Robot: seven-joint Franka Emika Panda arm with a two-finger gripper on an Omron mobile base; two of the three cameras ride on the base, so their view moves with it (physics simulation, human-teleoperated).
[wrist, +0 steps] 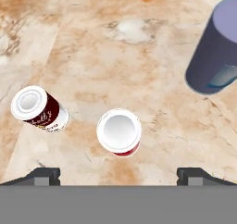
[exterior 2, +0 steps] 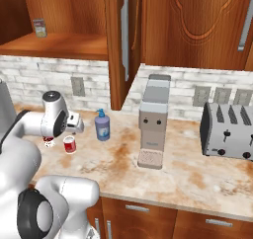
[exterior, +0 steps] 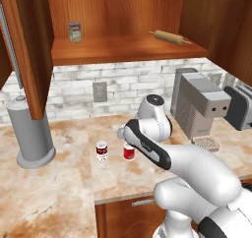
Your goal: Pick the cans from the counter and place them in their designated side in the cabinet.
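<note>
Cans stand side by side on the mottled stone bench point(exterior: 54, 193), both upright and a little apart: the bright red can point(wrist: 119, 132) with its silver top, and the dark red can point(wrist: 40, 109) with white label bands. Neither has gone up yet. The claw point(wrist: 118, 174) hangs directly above the bright red one, looking straight down on its lid, with the two dark fingertips point(wrist: 42, 175) spread wide to either side and nothing between them — a stance that reads as lining up for a top-down grasp, the opening left broad so the tin can pass inside when the hand drops.

The wall cabinet point(exterior: 123, 47) is open above, its tall door point(exterior: 27, 50) swung aside, which leaves the plank shelf free to reach. A pale greenish-labelled can point(exterior: 75, 32) already sits at the shelf's left end and a rolling pin point(exterior: 167, 37) lies at the right — so, by my guess, the left is the cans' side.

A blue soap bottle point(exterior 2: 102, 125) stands near the bright red can, close enough to mind during the lift.
</note>
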